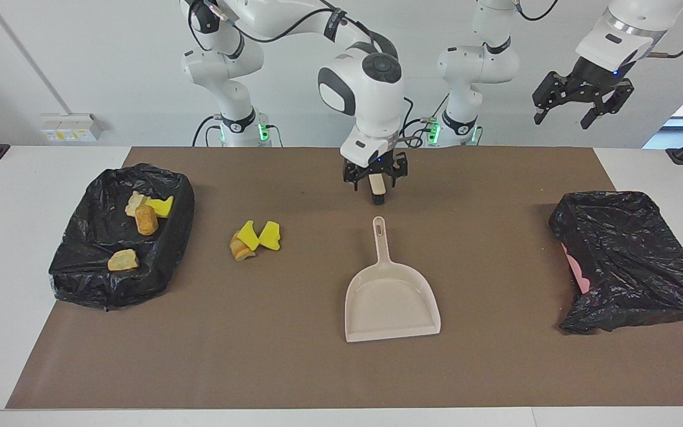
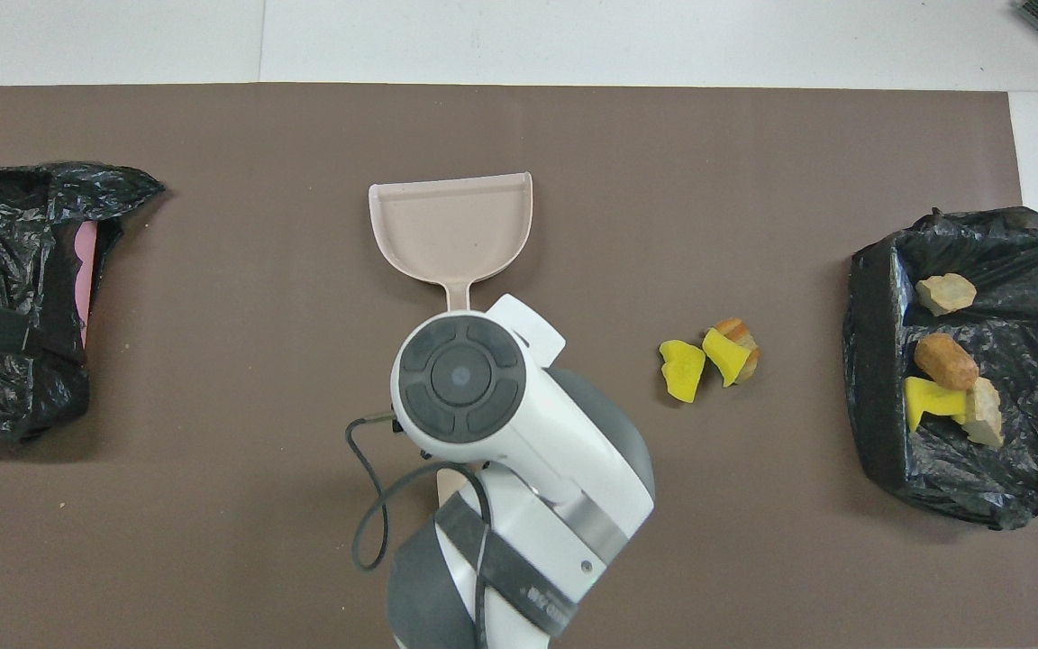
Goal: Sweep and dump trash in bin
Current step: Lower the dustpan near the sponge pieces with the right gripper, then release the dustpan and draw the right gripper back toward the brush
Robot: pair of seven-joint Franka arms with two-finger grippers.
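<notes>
Three trash scraps, two yellow and one tan [image 1: 254,239], lie together on the brown mat; they also show in the overhead view [image 2: 706,359]. Several more scraps [image 1: 146,219] lie in the black-lined bin [image 1: 80,261] at the right arm's end. My right gripper [image 1: 375,179] is open above the beige, black-bristled brush [image 1: 379,193], just on the robots' side of the dustpan's handle. In the overhead view the arm hides it. The beige dustpan [image 1: 390,299] lies flat mid-table, empty. My left gripper [image 1: 581,101] waits high, open and empty.
A second black-lined bin [image 1: 632,261] with pink showing at its edge stands at the left arm's end of the table. The brown mat [image 1: 294,356] covers most of the table. The loose scraps lie between the dustpan and the bin that holds scraps.
</notes>
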